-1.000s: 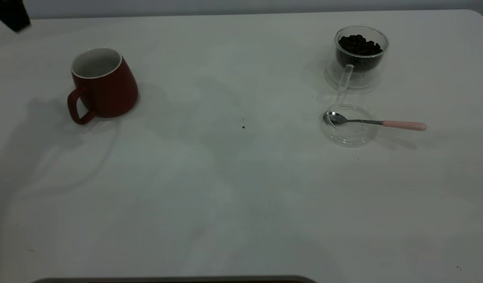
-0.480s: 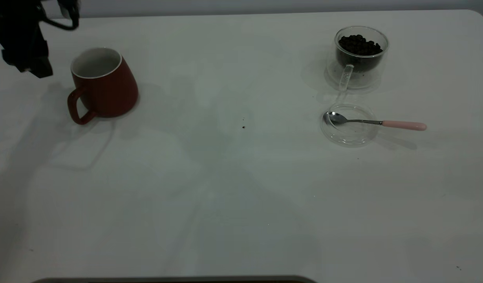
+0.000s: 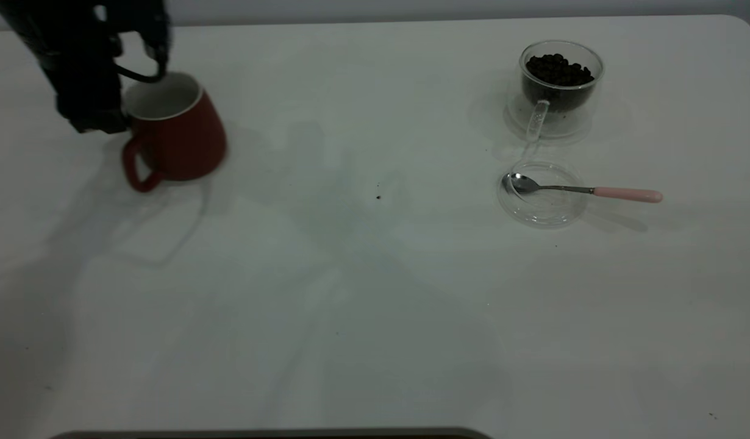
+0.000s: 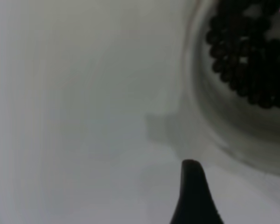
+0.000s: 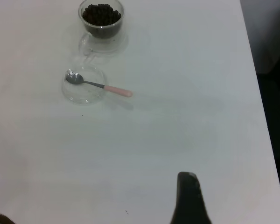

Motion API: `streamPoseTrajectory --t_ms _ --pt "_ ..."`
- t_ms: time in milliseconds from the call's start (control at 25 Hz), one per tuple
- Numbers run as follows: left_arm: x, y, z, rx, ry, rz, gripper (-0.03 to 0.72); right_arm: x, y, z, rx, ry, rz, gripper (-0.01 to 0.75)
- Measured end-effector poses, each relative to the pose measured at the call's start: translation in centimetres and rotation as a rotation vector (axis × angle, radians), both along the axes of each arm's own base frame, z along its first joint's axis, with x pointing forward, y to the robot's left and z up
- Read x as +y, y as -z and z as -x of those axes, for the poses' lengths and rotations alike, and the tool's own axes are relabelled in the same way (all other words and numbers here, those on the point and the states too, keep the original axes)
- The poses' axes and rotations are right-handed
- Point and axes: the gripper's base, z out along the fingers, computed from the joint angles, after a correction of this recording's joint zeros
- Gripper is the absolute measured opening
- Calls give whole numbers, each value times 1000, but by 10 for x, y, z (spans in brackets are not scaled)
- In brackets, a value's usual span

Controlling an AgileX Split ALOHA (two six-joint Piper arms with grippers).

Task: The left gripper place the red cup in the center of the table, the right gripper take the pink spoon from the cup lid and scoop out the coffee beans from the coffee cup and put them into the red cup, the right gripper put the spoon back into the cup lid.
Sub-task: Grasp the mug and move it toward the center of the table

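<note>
The red cup [image 3: 183, 137] stands upright at the far left of the table [image 3: 375, 292], handle toward the front. My left gripper [image 3: 97, 119] is pressed against the cup's left rim; its grip is hidden. The left wrist view shows a blurred round white rim [image 4: 210, 116] close up. The coffee cup [image 3: 558, 91] with the coffee beans [image 3: 558, 68] stands at the far right. In front of it is the cup lid [image 3: 542, 207], with the pink spoon [image 3: 585, 190] resting across it. My right gripper [image 5: 189, 200] hovers high above the table's right part, outside the exterior view.
A few dark specks [image 3: 377, 196] lie near the table's middle. The table's right edge [image 5: 261, 116] shows in the right wrist view, with dark floor beyond. A dark strip [image 3: 271, 434] runs along the front edge.
My left arm has come down from the far left corner to the red cup. The cup has shifted a little to the right. The glass cup, lid and spoon have not moved.
</note>
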Motion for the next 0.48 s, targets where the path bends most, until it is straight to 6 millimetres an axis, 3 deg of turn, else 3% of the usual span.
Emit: streamPoseTrajectory --t_ms 480 --pt "-83 17 13 -38 179 40 569 0 0 0 0 0 0 560"
